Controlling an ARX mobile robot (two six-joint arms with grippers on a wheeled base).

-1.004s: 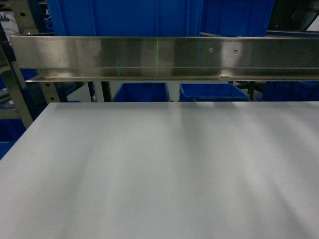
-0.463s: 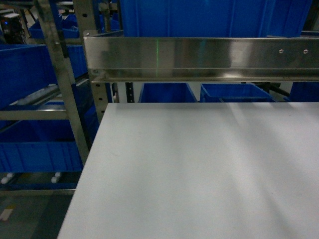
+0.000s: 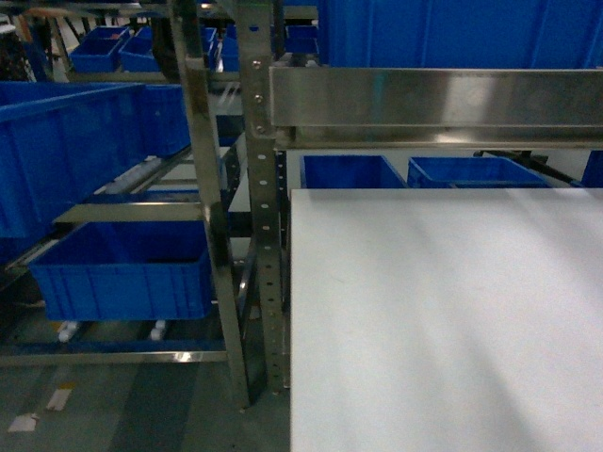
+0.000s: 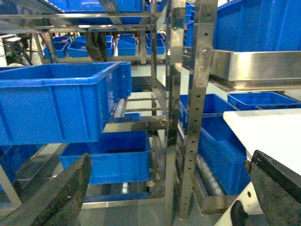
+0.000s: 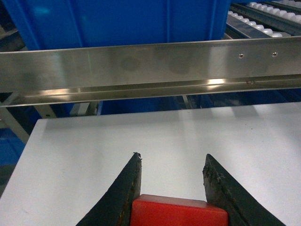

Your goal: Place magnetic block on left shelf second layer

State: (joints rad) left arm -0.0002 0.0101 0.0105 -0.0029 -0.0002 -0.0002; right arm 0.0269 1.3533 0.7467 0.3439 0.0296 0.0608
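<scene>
Currently the right gripper (image 5: 171, 172) has its dark jaws clamped on the small glossy red magnetic block (image 5: 178, 211), held above the white counter (image 5: 155, 136) near the long steel beam (image 5: 141, 63). Left gripper (image 4: 164, 188) jaws are spread wide, empty, facing the shiny steel rack's second layer (image 4: 134, 123) beside a large blue plastic crate (image 4: 51, 106).
</scene>
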